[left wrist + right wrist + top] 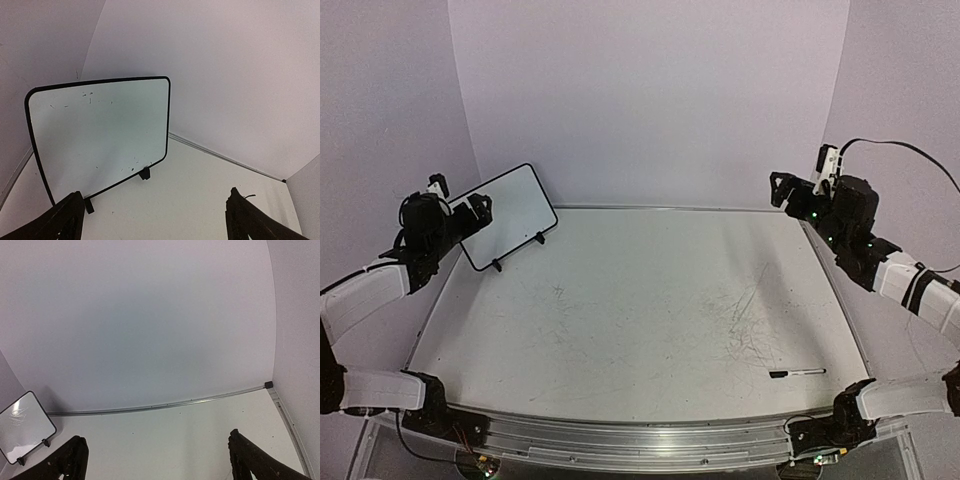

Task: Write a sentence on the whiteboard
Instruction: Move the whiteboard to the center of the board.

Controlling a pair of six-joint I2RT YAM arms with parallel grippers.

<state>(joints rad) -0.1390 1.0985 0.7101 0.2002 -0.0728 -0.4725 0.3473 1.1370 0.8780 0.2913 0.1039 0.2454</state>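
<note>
**Whiteboard-writing job: nothing written yet**

- **Item 1.** Small rectangular white board with a thin black frame and two black feet (510, 215). It stands tilted back at the far-left corner of the scratched grey tabletop (640, 300). The left wrist view shows only a few dark specks on its face, with no sentence and no legible letters.
- **Item 2.** Slim dark marker pen (797, 373), lying flat at the near right, well apart from the board.
- **Item 3.** Left end effector (478, 208), fingers spread and empty, raised just in front of the board.
- **Item 4.** Right end effector (782, 188), fingers spread and empty, raised at the far right.
- **Progress (judged).** At the start. The pen has yet to be picked up and the whole sentence written.
- **Brands, labels.** None readable.
</note>
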